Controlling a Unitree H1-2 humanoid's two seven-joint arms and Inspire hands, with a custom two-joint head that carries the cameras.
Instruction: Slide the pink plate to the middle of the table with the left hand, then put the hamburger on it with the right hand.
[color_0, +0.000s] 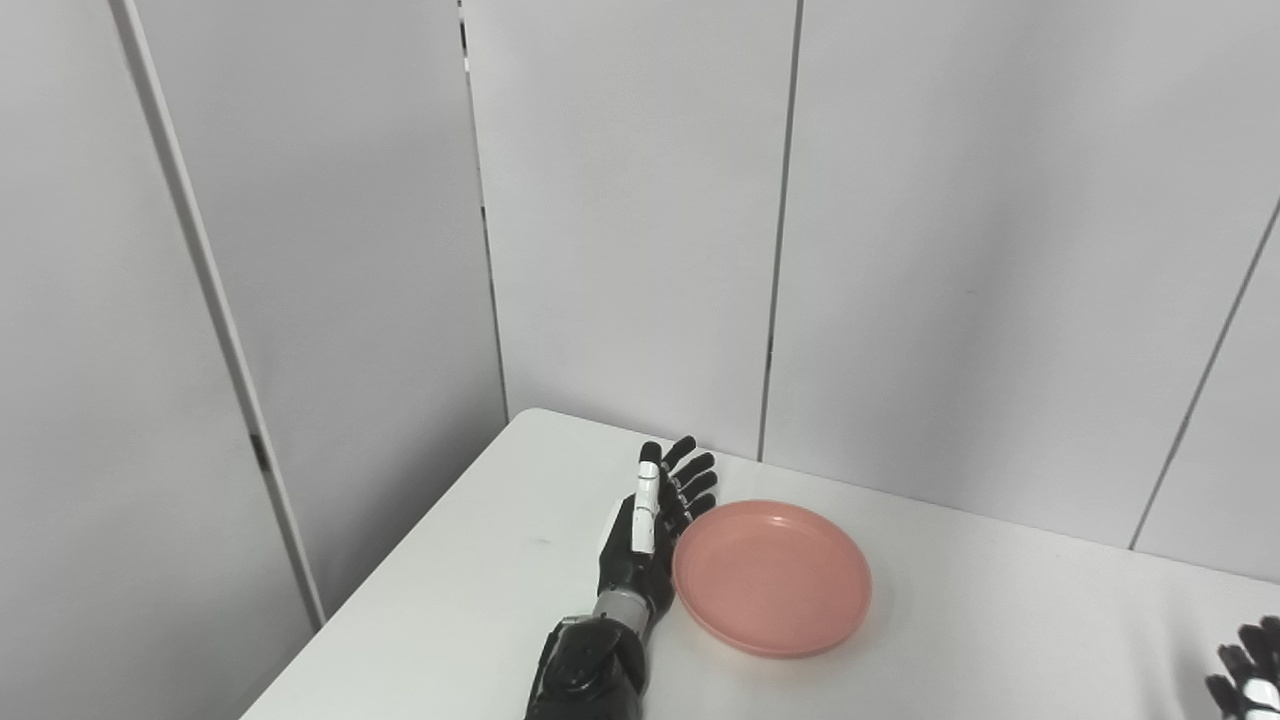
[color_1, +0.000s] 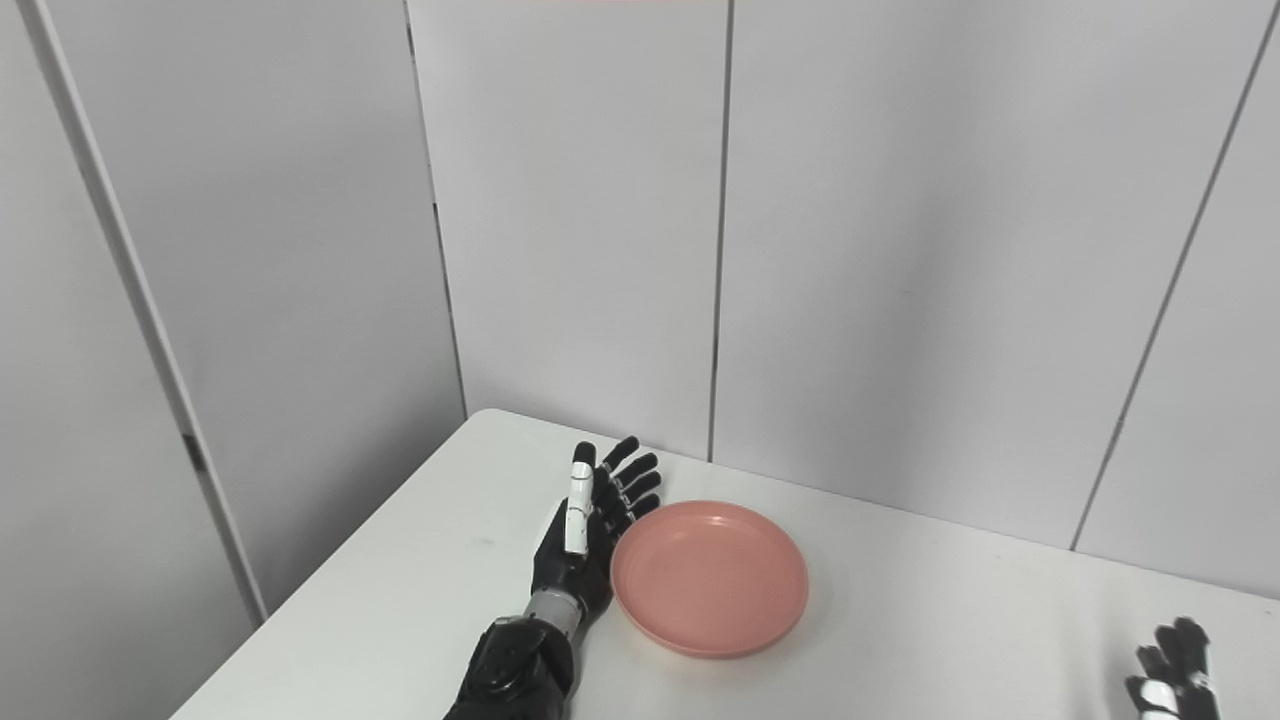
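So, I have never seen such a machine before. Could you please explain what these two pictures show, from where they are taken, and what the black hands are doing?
Both pictures come from two cameras side by side on a humanoid robot's head, so they show one scene from slightly different places. The robot looks down at a white table in front of grey wall panels. The black shapes are its mechanical hands. The left hand lies beside the left edge of a pink plate, its fingers stretched out and apart; it holds nothing. Whether it touches the rim, I cannot tell. The plate is empty. Only part of the right hand shows in the bottom right corner, apparently waiting; whether it is open, I cannot say. No hamburger is visible.
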